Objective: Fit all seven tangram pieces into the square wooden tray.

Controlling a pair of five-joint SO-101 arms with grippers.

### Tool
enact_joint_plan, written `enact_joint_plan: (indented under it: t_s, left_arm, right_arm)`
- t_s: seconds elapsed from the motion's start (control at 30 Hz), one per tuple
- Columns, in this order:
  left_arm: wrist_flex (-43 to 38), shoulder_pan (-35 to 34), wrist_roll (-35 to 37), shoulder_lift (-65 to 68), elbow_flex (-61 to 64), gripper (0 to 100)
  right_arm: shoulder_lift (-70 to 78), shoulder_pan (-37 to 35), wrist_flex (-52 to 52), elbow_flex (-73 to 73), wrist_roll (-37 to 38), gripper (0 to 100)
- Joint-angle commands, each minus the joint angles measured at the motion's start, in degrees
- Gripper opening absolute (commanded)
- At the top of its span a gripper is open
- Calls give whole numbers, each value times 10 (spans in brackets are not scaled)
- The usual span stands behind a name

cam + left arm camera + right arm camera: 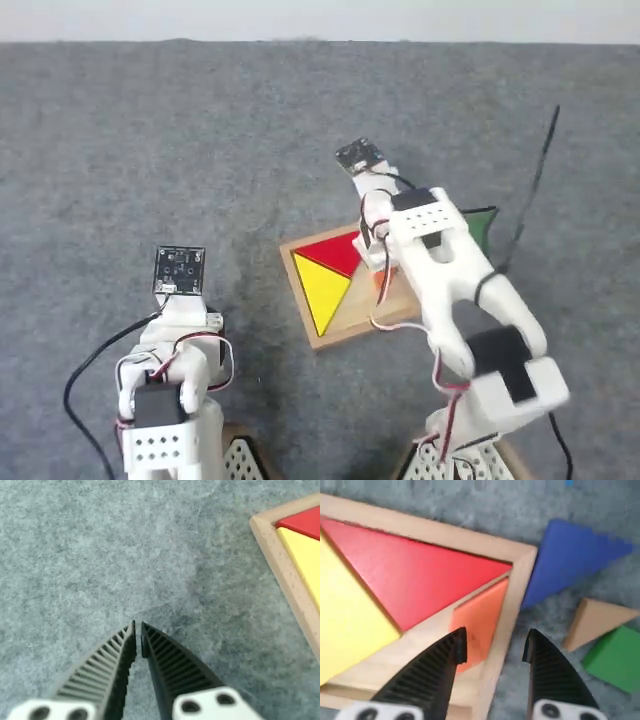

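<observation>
Right wrist view — right jaws open over the orange piece (pixel 481 612) in tray (pixel 420 526); left jaws closed.

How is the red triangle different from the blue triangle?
The red triangle lies flat inside the wooden tray, right next to the yellow piece. The blue triangle lies outside on the grey mat, just past the tray's corner. The red triangle also looks bigger than the blue triangle. Both are flat triangles.
</observation>
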Motion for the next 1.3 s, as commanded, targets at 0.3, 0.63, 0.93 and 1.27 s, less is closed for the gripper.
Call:
enact_joint_plan:
  t_s: [0.3, 0.63, 0.93, 1.27]
  left_arm:
    - [2, -1, 10, -11, -7, 18]
    - [2, -1, 10, -11, -7, 18]
    - [2, -1, 10, -11, -7, 18]
    - [2, -1, 10, -11, -7, 18]
  right_arm:
    - [-177, 100, -12, 55, -41, 205]
    - [-66, 179, -78, 60, -69, 206]
    - [-22, 167, -109, 39, -68, 206]
    - [37, 88, -102, -25, -107, 206]
